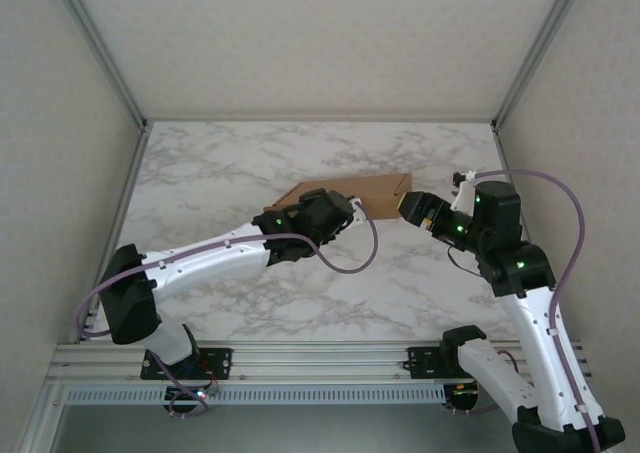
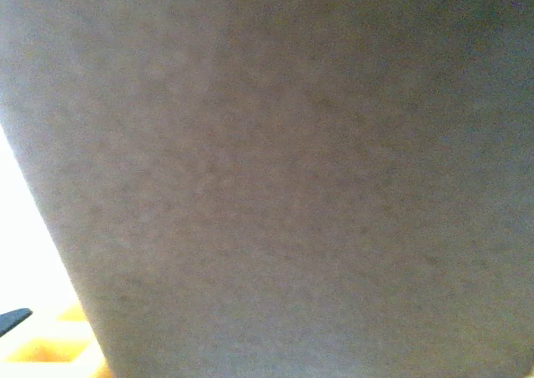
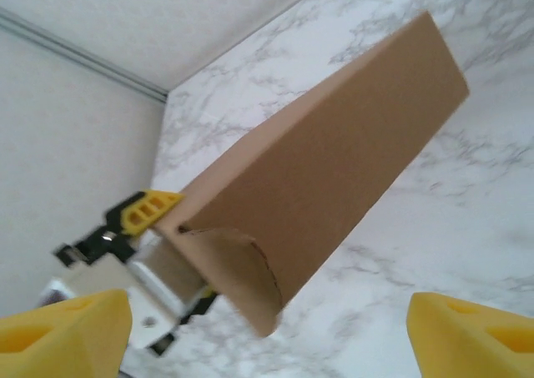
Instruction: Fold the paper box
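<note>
- The left gripper (image 1: 352,209) is clamped on the paper box (image 1: 365,188). From the right wrist view you can see a finger on each side of the cardboard at the box's end.
- In the left wrist view the cardboard sits right up against the lens, just a brown blur, so the box is as close in front of that gripper as it gets.
- The right gripper (image 1: 410,205) is wide open. Its yellow fingertips (image 3: 62,332) are spread far apart and aren't touching anything.
- The box is just ahead of the right gripper, roughly centred between its fingers and clear of both.
- The box is folded shut into a long flat shape and is tilted, not lying flat. The end nearest the right gripper shows a rounded flap (image 3: 238,265).
- The other end of the box, not the one the left gripper has hold of, is further out from the right gripper.
- Beneath both grippers is the marble table (image 1: 230,163). I can't tell whether any edge of the box is resting on it.
</note>
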Robot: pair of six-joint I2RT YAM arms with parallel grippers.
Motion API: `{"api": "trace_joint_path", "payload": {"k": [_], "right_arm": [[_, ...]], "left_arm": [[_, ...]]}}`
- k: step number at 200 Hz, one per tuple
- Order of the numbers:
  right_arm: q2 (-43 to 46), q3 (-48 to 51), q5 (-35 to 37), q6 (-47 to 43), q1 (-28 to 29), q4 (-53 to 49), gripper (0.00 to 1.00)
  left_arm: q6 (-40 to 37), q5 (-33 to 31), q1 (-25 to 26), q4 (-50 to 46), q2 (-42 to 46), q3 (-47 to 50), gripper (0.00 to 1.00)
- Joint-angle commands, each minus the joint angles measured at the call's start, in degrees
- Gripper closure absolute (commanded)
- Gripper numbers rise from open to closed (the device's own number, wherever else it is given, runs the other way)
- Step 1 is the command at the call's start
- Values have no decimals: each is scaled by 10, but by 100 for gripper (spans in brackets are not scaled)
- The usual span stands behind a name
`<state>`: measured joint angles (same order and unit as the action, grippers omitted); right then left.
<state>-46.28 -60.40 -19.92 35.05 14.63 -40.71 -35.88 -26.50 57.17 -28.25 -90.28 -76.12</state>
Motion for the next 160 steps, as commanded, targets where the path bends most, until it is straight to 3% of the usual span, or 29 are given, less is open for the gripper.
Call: {"api": "trace_joint_path", "payload": {"k": [1,60,92,109,127,133,144,160], "right_arm": [[-25,-33,47,-92,10,-51,17],[-90,-52,86,-73,14,-42,18],[-193,-59,3,-45,14,2,20],[-271,-66,-45,-40,15,30,33],[-344,-82,-87,-51,18,48,65],[-365,-88,-101,-56,21,53,72],[-401,-98,-129,-63,30,61,79],[-458,-119,-157,-86,53,49,81]], "left_arm": [[24,54,-3,-181,-1,-46,68],[29,108,6,-351,-41,-150,68],[15,138,10,-382,-45,-168,62],[11,145,10,-388,-50,-177,60],[7,154,11,-388,-56,-177,59],[5,157,11,-389,-60,-176,58],[2,162,12,-389,-65,-176,57],[-4,167,12,-387,-77,-177,54]]}}
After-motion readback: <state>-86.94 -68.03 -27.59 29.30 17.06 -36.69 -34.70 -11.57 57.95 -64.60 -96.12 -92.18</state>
